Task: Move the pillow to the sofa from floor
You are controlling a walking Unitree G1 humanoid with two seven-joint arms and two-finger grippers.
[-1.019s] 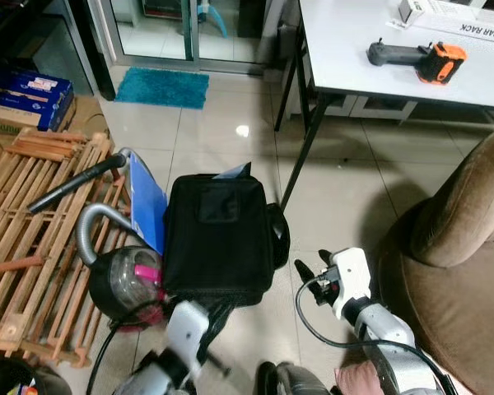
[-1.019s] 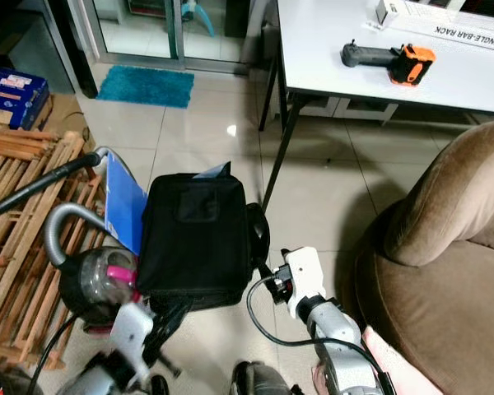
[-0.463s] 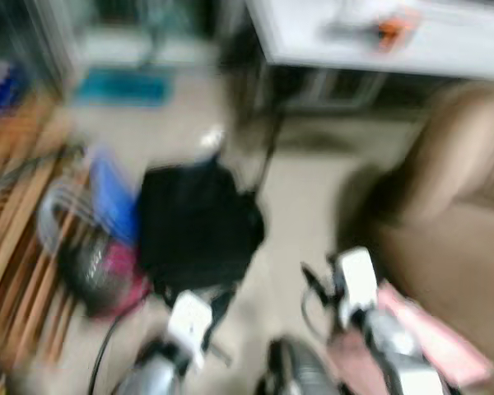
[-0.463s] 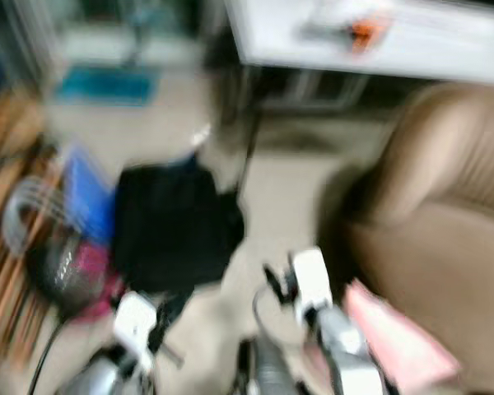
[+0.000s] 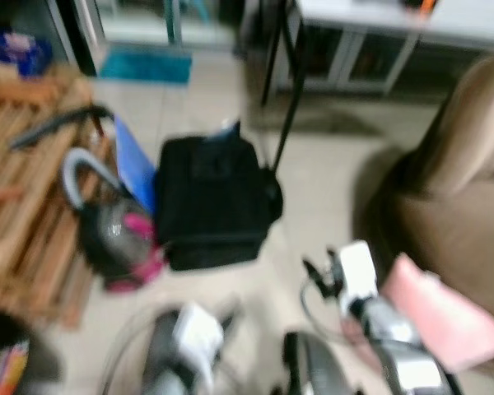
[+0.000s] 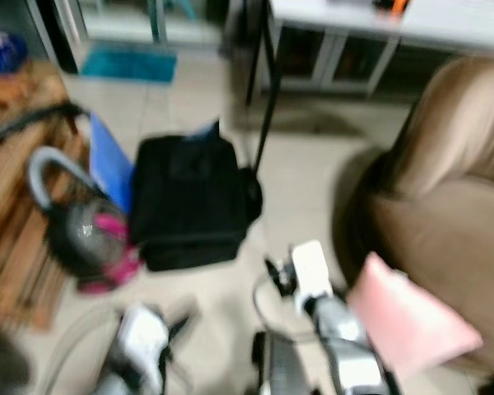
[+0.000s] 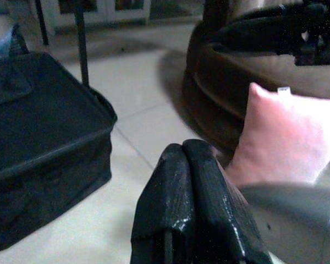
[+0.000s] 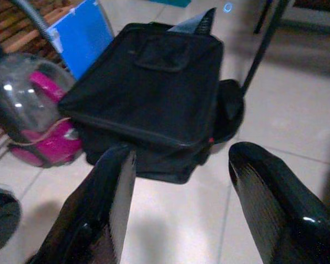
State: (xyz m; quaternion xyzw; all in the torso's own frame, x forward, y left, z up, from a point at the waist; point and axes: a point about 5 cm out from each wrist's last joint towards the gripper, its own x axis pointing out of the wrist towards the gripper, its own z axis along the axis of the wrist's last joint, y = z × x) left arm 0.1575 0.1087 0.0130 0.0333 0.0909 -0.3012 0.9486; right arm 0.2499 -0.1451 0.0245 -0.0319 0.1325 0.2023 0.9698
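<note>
Pillow (image 6: 412, 321), pink, leans on the brown sofa's (image 6: 445, 206) front edge beside my right arm, whose right gripper (image 8: 179, 203) gapes wide and empty toward the black bag (image 5: 214, 202); my left gripper (image 7: 190, 203) is pressed closed, empty.

Pale tiled floor (image 5: 329, 181) underfoot, blurred. Resting on it: a black bag (image 5: 210, 202) mid-floor, with a pink and grey vacuum cleaner (image 5: 115, 239) touching its side and a blue board (image 5: 136, 164) leaning between them. Wooden slats (image 5: 25, 206) laid flat further left, teal mat (image 5: 144, 66) by the doorway, brown sofa (image 6: 445, 214) standing at right, black counter leg (image 5: 288, 115) planted behind the bag.
</note>
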